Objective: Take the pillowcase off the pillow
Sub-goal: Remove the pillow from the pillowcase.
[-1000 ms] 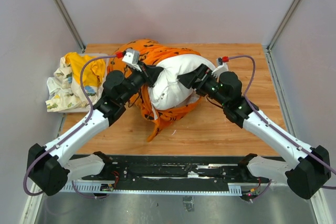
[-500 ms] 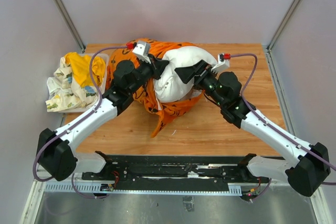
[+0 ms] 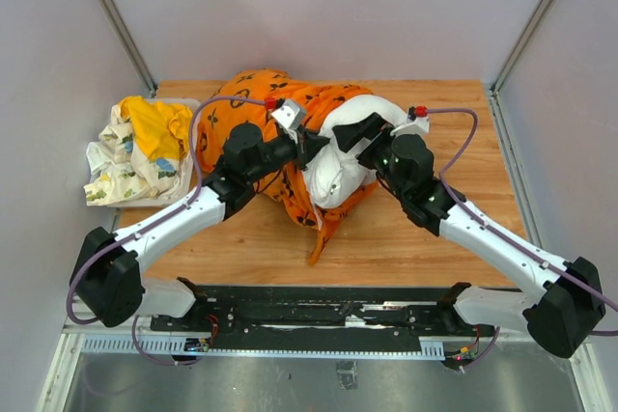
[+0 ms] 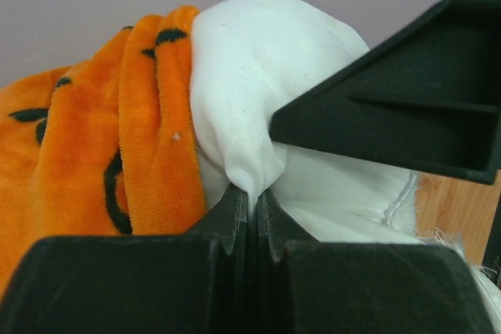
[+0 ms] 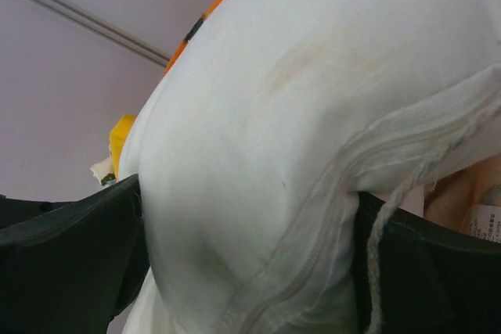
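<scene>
From my remote station I am watching the left gripper (image 4: 252, 193) pinching a fold of the pillow (image 3: 338, 176). Its fingers are pressing tight together on the white fabric at centre frame in the overhead view. The right gripper (image 3: 355, 137) is reaching in from the right with its jaws spread wide. In its wrist view the pillow is bulging between the two fingers (image 5: 70, 248) and touching both. The pillow is sitting at the middle of the wooden table (image 3: 415, 248), partly out of the orange pillowcase (image 3: 256, 94). The pillowcase is bunching behind and to the pillow's left and trailing a strip toward the lower centre. A small printed tag (image 5: 484, 224) is showing at the lower right edge of the right wrist view, its writing too small to read.
</scene>
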Controlling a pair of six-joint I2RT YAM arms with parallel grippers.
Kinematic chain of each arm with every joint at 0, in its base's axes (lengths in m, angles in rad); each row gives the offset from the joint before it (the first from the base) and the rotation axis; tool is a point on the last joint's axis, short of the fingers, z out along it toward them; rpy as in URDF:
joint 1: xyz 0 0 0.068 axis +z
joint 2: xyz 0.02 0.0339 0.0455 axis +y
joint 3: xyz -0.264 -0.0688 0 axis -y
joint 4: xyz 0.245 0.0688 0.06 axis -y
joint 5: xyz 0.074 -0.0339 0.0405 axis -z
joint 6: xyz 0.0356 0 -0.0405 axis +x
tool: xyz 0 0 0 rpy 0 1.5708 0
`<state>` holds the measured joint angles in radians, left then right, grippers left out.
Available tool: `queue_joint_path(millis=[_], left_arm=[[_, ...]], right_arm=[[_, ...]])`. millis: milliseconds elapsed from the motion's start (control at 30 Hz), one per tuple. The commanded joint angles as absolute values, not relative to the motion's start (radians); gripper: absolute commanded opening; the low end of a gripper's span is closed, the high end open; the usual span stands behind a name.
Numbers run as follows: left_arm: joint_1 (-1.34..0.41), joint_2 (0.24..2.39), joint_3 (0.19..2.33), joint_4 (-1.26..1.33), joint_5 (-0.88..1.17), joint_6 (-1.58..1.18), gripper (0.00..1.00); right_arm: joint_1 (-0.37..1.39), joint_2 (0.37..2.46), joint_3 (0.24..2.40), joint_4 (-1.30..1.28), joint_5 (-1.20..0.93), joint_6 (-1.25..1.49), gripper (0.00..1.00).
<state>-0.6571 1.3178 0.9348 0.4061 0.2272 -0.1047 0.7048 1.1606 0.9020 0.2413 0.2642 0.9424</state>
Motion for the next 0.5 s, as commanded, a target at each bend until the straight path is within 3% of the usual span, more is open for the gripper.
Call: queue_joint_path(millis=[0, 167, 200, 267, 333, 367, 467], left_arm=[[-0.677, 1.321, 0.932, 0.385, 0.41, -0.023, 0.0], [-0.677, 1.391, 1.002, 0.313, 0.487, -0.02, 0.0], [-0.677, 1.398, 1.009, 0.312, 0.492, -0.023, 0.0], [-0.676, 1.4, 1.016, 0.312, 0.47, -0.031, 0.01], [-0.674, 1.382, 1.022, 0.286, 0.381, -0.033, 0.2], [-0.667, 1.365, 1.014, 0.281, 0.332, -0.04, 0.41], [-0.611, 1.284, 0.954, 0.324, 0.331, -0.085, 0.87]], right_arm=[[0.754, 1.12, 0.928, 0.359, 0.286, 0.979, 0.98], [0.755, 1.17, 0.999, 0.264, 0.266, 0.973, 0.97], [0.754, 1.179, 1.003, 0.267, 0.25, 0.964, 0.88], [0.751, 1.19, 1.0, 0.301, 0.224, 0.93, 0.55], [0.737, 1.182, 0.997, 0.31, 0.189, 0.881, 0.16], [0.717, 1.173, 1.005, 0.291, 0.17, 0.854, 0.03], [0.649, 1.127, 1.02, 0.173, 0.153, 0.794, 0.01]])
